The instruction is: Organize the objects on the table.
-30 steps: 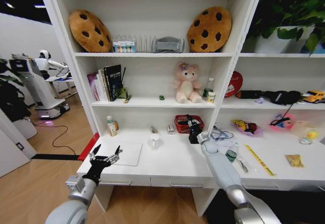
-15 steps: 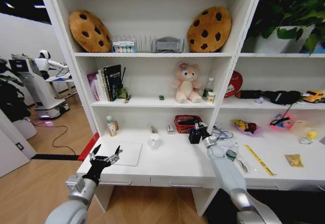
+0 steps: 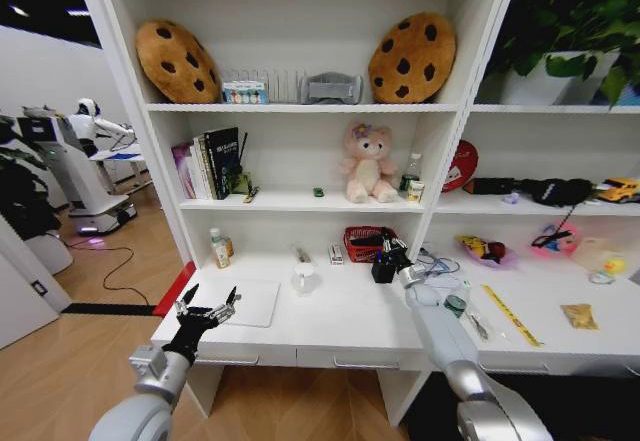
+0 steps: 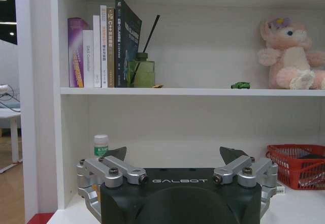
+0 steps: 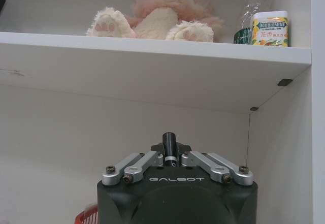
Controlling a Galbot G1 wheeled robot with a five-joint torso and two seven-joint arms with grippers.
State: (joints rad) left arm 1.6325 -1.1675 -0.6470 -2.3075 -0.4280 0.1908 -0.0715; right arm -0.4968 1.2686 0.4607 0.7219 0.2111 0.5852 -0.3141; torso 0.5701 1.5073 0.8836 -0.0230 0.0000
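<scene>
Holding a black pen [image 5: 169, 148], the right gripper [image 3: 388, 258] sits centre frame in the head view, above the table [image 3: 350, 316] beside the red basket [image 3: 362, 242], fingers pinched on the barrel. Pen's long axis runs upright between the fingers, lower end pointing down. Risk: thin grip, so the pen could slip or twist if it knocks the basket. Left gripper [image 3: 208, 309] hangs spread, lower left by the laptop [image 3: 245, 301].

"GALBOT" marks both end effectors; "DOUBLEMINT" labels a yellow container [image 5: 269, 28].
</scene>
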